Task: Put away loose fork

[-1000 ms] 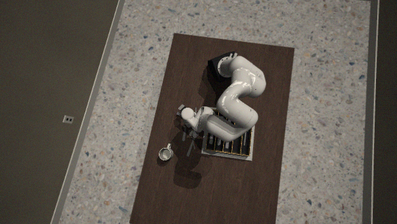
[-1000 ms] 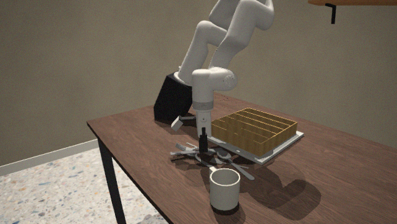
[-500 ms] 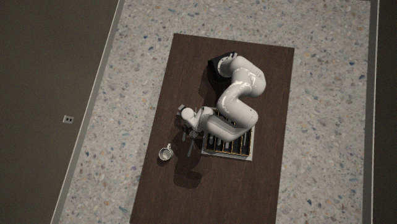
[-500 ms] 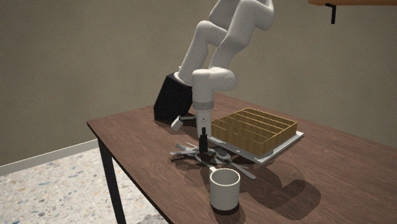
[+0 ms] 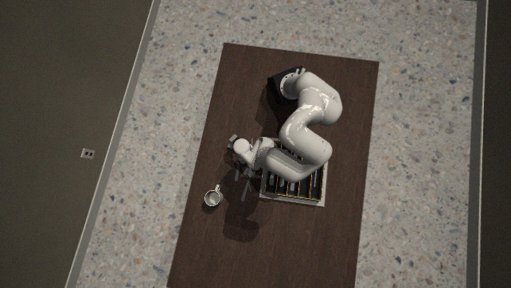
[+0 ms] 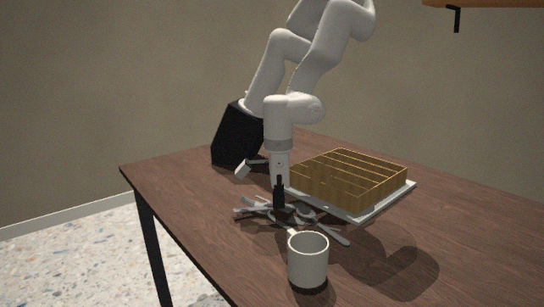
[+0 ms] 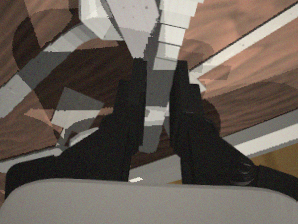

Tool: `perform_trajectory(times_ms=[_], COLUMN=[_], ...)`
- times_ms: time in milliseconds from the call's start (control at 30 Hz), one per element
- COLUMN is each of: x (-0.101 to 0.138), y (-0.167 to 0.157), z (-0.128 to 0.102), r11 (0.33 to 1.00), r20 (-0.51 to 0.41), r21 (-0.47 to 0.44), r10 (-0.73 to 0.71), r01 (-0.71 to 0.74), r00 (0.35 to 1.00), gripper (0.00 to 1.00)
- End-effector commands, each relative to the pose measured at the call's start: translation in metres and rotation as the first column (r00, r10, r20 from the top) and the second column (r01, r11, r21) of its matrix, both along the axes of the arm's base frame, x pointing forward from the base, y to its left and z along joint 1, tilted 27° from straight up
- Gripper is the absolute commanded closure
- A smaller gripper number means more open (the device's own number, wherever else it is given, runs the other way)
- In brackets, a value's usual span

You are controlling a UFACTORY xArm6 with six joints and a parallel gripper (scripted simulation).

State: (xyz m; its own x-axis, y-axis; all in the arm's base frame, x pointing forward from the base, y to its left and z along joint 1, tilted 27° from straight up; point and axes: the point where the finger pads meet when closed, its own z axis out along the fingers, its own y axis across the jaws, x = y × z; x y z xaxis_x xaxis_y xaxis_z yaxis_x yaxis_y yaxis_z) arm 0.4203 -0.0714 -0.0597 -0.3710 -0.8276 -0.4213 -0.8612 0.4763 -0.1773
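A pile of grey cutlery [image 6: 288, 212] lies on the dark wooden table just left of the wooden slotted tray [image 6: 347, 178]. My gripper [image 6: 278, 207] points straight down into this pile, at table level. In the wrist view its black fingers are shut on a grey utensil shaft that looks like the loose fork [image 7: 160, 63], with other utensils crossing beneath it. From above, the arm covers much of the tray [image 5: 294, 184], and pale cutlery shows in its slots; I cannot tell which slot holds forks.
A white mug [image 6: 308, 259] stands on the table in front of the pile, also in the top view [image 5: 212, 197]. A spoon [image 6: 326, 229] lies between the mug and the tray. The arm's black base [image 6: 235, 137] stands behind the gripper. The tray rests on a white mat [image 6: 381, 203].
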Motion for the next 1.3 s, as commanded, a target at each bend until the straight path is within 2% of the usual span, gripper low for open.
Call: perform_trajectory(times_ms=[0,1267], x=[-0.0026,-0.0042], y=[0.0042,0.0027], z=[-0.0058,-0.0017], r11=[1.000,1.000], r20=[-0.010,-0.010], r21=[0.013,0.013], r10=[0.005,0.005], r01=[-0.005,-0.005], r00=[1.000,1.000], gripper=[0.95,0.95])
